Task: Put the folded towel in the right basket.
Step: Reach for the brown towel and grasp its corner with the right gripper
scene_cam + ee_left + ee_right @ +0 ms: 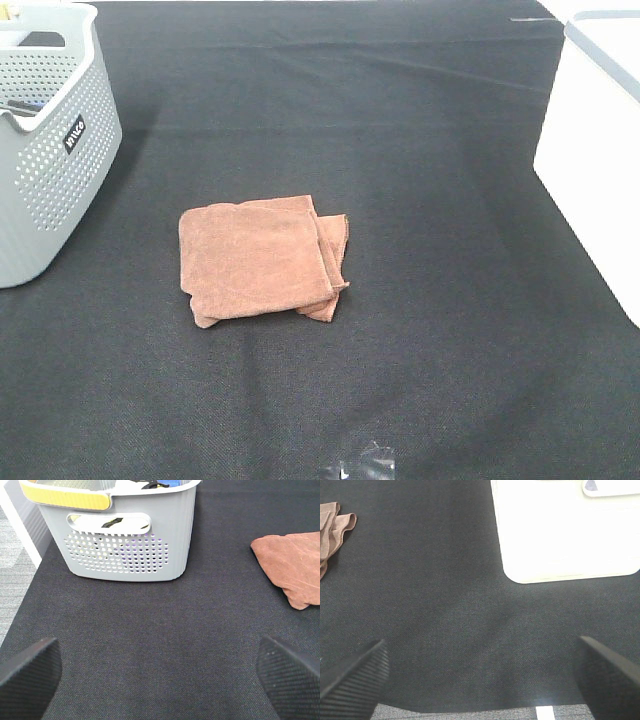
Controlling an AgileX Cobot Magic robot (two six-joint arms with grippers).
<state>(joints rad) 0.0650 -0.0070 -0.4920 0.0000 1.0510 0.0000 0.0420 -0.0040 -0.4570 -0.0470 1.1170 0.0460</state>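
A folded brown towel (262, 259) lies flat on the black tablecloth near the middle. It also shows in the left wrist view (295, 567) and at the edge of the right wrist view (332, 530). The white right basket (598, 150) stands at the right edge and shows in the right wrist view (565, 530). Neither arm shows in the exterior high view. My left gripper (160, 677) is open and empty over bare cloth, its fingertips (27, 675) wide apart. My right gripper (482, 680) is open and empty, near the table's front edge.
A grey perforated basket (45, 130) stands at the back left and shows in the left wrist view (125, 535), with items inside. A small shiny scrap (365, 465) lies at the front edge. Black cloth (450, 300) covers the table.
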